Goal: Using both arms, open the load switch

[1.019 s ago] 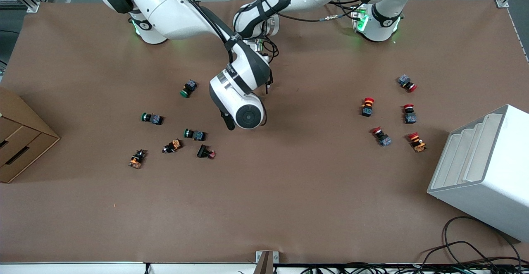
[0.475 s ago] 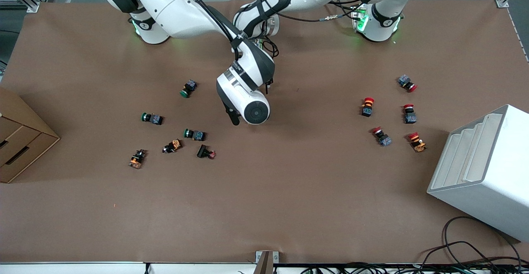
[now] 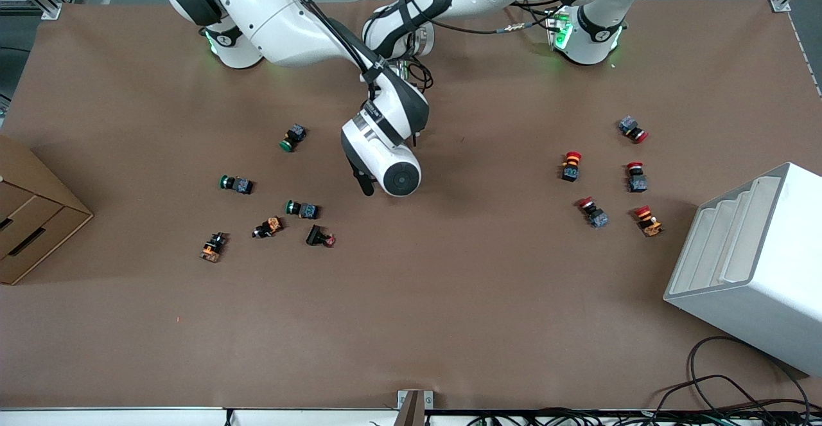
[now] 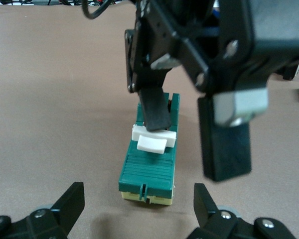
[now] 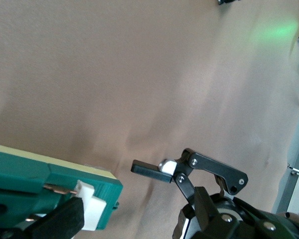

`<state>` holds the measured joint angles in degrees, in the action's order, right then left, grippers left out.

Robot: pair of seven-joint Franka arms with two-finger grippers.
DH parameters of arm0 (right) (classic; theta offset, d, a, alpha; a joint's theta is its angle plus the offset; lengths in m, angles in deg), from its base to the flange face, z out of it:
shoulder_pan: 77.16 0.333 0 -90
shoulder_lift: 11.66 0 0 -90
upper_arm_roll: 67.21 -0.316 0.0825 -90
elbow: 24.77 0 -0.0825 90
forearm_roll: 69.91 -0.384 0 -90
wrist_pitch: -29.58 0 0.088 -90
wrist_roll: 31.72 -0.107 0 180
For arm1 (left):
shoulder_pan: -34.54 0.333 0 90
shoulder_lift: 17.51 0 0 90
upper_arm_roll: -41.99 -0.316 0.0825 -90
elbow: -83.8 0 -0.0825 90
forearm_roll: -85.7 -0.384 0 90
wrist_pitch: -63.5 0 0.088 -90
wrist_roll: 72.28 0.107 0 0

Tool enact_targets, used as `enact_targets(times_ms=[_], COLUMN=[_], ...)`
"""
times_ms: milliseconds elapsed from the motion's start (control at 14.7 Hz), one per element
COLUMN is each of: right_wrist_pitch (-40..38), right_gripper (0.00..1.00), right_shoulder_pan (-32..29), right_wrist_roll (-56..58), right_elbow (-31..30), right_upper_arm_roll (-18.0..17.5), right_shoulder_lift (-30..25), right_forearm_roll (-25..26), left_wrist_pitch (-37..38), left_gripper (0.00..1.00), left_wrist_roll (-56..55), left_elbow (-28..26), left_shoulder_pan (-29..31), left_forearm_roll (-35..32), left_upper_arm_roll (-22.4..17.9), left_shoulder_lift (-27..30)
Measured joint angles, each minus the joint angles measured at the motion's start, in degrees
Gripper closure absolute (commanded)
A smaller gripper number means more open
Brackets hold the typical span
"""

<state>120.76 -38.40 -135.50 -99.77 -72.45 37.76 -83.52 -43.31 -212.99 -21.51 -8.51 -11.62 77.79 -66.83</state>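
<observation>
Brown table (image 3: pixel 411 323) bears load switch (image 4: pixel 150 164); grey floor past edge.

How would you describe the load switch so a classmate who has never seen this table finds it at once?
Start at the middle of the brown table, between the green-capped push-buttons and the red-capped ones. The load switch lies flat there, under the right pincer. Unlike its round-capped neighbours, it is a ribbed dark-green block with a white lever on top.
</observation>
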Motion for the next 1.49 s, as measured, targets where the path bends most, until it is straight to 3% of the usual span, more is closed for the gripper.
enact_targets(times_ms=[340,611,747,1086,1290,1494], right_wrist_pitch=[-8.62,-12.59,-13.14,-13.59,-13.82,-13.78], right_gripper=[0.0,0.0,0.0,0.0,0.0,0.0], right_shoulder_pan=[-7.18,-14.93,-18.13,-28.0,-34.05,-39.21], right_wrist_roll=[14.79,33.82,43.07,70.34,85.39,94.83], right_elbow=[5.22,8.04,7.97,6.16,4.94,3.66], right_upper_arm_roll=[1.57,1.59,1.65,1.72,1.78,1.77], right_shoulder_lift=[-1.8,-5.36,-8.21,-14.88,-19.34,-23.97], right_forearm_roll=[0.85,7.9,9.06,13.08,13.71,15.67], left_wrist_pitch=[0.0,0.07,0.11,0.2,0.57,0.67], left_gripper=[0.03,0.03,0.03,0.03,0.01,0.0], left_wrist_roll=[0.0,0.18,1.77,14.51,27.78,43.22], left_elbow=[0.18,1.14,3.0,11.01,16.85,21.12], left_shoulder_pan=[0.0,-0.04,-0.09,0.23,2.45,8.52], left_forearm_roll=[0.0,0.28,2.76,17.64,31.26,45.68], left_upper_arm_roll=[0.0,0.04,0.2,0.99,1.19,1.25], left_shoulder_lift=[0.0,0.0,0.1,3.64,9.49,17.2])
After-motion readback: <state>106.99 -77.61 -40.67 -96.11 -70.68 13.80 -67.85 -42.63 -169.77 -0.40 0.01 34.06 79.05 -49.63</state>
